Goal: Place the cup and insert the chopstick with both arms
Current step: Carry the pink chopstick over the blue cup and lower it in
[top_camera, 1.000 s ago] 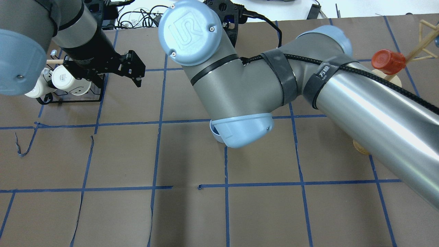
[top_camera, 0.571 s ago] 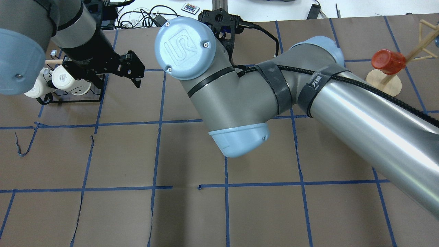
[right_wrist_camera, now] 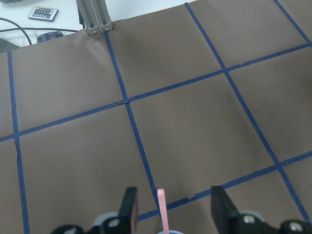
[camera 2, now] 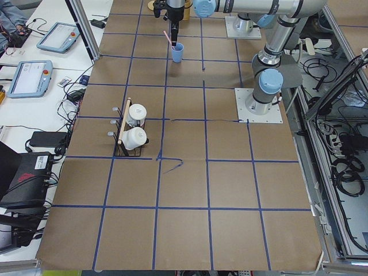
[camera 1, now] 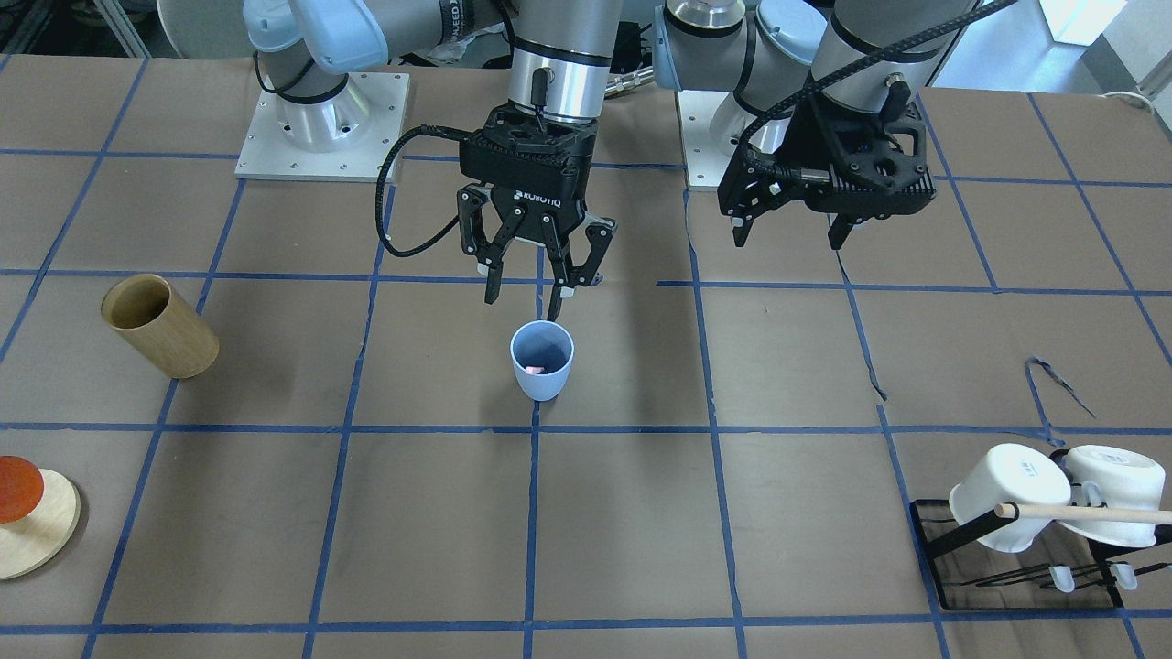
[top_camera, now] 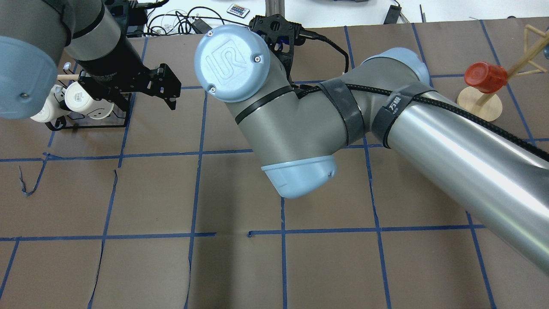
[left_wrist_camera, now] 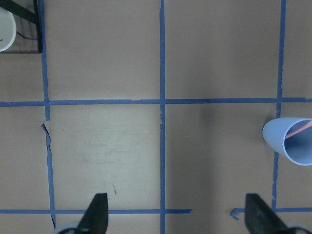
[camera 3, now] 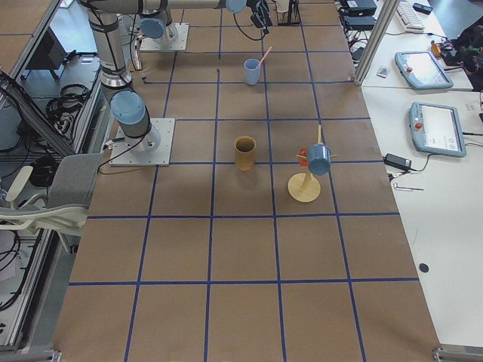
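Cup [camera 1: 550, 353] beneath down-pointing right jaws, spread; left jaws spread, hovering aside.

The left hand [left_wrist_camera: 178, 217] shows only as two dark fingertips [left_wrist_camera: 96, 214] at the bottom edge, spread wide with bare brown tabletop [left_wrist_camera: 102, 58] between them. At the right edge stands a light blue cup [left_wrist_camera: 291, 144] on a blue tape line [left_wrist_camera: 162, 58], with a pink chopstick [left_wrist_camera: 300, 129] leaning inside it. A white mug [left_wrist_camera: 5, 29] and a black rack [left_wrist_camera: 30, 46] sit in the top left corner.
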Robot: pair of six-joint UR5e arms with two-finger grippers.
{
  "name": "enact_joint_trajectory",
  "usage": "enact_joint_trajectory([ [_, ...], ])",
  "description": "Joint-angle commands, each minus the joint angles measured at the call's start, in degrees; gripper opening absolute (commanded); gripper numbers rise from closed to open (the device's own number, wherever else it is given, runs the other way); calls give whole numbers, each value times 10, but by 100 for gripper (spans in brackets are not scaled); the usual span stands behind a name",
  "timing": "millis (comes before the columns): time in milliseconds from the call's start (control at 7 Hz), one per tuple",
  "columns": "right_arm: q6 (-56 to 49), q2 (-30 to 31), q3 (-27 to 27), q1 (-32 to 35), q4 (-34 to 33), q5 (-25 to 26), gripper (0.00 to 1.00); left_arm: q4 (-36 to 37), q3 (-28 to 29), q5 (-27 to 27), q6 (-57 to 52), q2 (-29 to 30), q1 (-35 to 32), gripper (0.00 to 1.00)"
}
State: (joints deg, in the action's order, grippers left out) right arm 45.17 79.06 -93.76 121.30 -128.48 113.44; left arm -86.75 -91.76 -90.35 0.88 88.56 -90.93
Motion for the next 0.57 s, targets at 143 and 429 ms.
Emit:
enact_joint_trajectory([
  [143, -70, 6, 20, -30, 15, -5, 100, 0, 1, 0, -2, 0, 1, 100],
  [429, -182, 26, 55, -107, 106, -68, 100, 0, 1, 0, -2, -1, 1, 100],
])
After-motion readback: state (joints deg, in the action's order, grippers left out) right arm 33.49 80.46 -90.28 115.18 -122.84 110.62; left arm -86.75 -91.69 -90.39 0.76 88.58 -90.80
